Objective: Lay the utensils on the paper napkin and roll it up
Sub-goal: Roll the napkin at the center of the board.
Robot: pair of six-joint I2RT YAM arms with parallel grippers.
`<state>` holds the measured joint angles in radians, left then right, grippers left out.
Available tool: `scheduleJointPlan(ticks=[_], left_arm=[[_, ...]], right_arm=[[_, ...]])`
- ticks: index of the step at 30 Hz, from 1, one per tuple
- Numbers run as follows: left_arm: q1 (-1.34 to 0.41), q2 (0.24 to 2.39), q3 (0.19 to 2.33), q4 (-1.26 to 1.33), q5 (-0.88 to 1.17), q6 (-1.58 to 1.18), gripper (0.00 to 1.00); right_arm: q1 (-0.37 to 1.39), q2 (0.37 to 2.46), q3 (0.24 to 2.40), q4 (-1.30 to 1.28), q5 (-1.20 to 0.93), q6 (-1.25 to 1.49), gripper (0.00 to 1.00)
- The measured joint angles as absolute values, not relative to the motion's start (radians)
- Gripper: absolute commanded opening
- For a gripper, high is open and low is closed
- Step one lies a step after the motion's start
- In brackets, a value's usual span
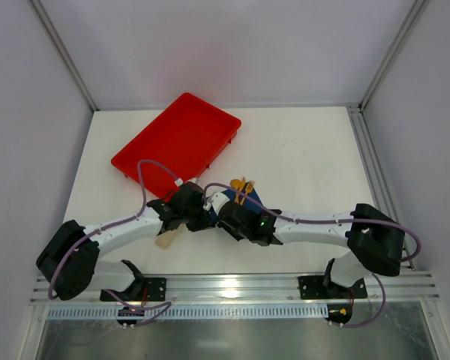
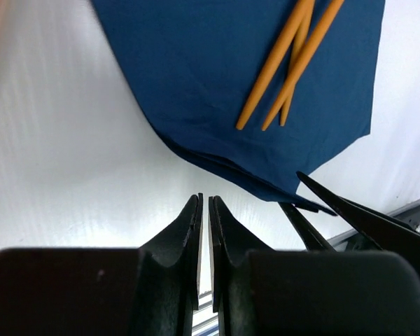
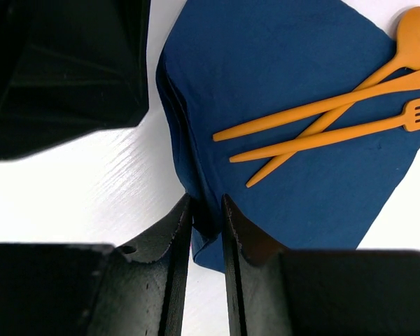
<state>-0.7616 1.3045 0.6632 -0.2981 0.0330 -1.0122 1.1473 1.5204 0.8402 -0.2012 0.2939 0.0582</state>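
Three orange utensils (image 3: 322,106) sit on the paper napkin (image 3: 287,56), right gripper (image 3: 206,210) is part open around its 6 o'clock corner, left gripper (image 2: 204,203) is closed on nothing, so I'd guess rolling toward 12 comes next.

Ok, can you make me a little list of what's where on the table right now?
napkin: thin dark navy-blue square paper napkin, spread out, near edge doubled into layers
utensils: three slim orange plastic utensils, a spoon, a fork and one more, crossed on the napkin
right gripper: part open around the napkin's near edge
left gripper: jaws almost together, nothing between them, just short of the napkin
tray: red rectangular plastic tray, back left, apart from the napkin
strip: pale beige flat strip, beside the left arm
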Motion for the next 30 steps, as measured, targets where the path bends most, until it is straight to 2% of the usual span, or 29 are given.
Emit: scheduleJointPlan(ticks=[17, 24, 30], left_arm=[[-0.775, 1.401, 0.669, -0.193, 0.107, -1.013, 0.1], [-0.779, 1.406, 0.671, -0.165, 0.113, -1.018, 0.11], [-0.781, 1.419, 0.685, -0.166, 0.113, -1.018, 0.11]], right_arm=[[1.089, 1.496, 0.821, -0.195, 0.231, 0.054, 0.26], [1.085, 1.483, 0.818, -0.195, 0.214, 0.055, 0.42], [1.084, 1.465, 0.795, -0.186, 0.206, 0.059, 0.48]])
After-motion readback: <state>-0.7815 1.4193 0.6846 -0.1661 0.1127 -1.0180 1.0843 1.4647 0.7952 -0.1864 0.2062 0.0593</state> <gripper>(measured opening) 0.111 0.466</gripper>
